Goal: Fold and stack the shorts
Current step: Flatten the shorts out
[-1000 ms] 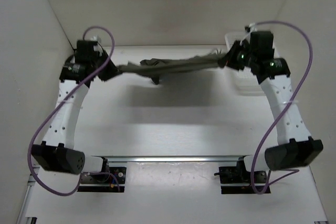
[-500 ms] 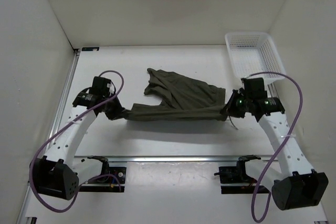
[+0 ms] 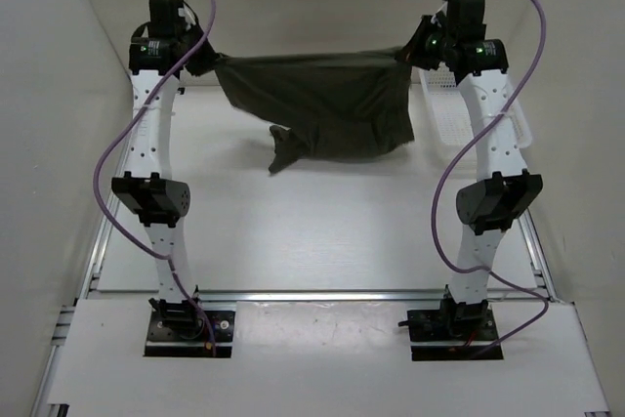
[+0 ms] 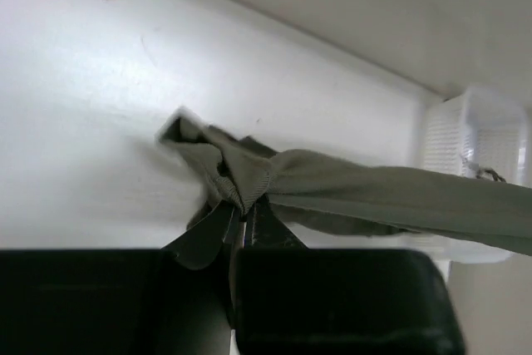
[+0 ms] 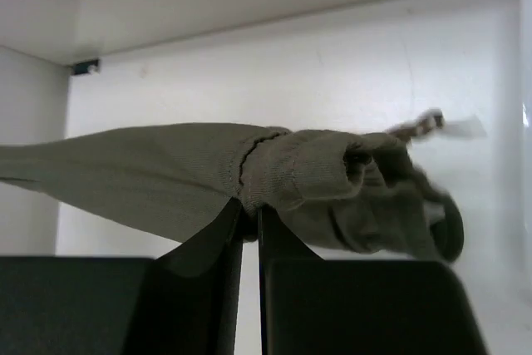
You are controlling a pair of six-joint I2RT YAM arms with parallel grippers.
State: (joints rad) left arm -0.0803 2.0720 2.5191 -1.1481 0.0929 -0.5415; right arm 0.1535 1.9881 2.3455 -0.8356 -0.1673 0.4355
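Observation:
The dark olive-green shorts (image 3: 322,104) hang in the air, stretched between both raised arms at the back of the table, one leg dangling down to the left. My left gripper (image 3: 208,58) is shut on the shorts' left corner, seen bunched at its tips (image 4: 241,205). My right gripper (image 3: 410,54) is shut on the right corner; the gathered waistband (image 5: 299,168) bulges over its fingertips (image 5: 249,209). The cloth runs taut from each grip toward the other.
A white mesh basket (image 3: 444,124) stands at the back right of the table, partly behind the right arm, and shows blurred in the left wrist view as a pale basket (image 4: 474,147). White walls close in the back and both sides.
Both arms have swung up and back from a low stretch near the table's middle, lifting the shorts off the surface so they now hang spread between the grippers.

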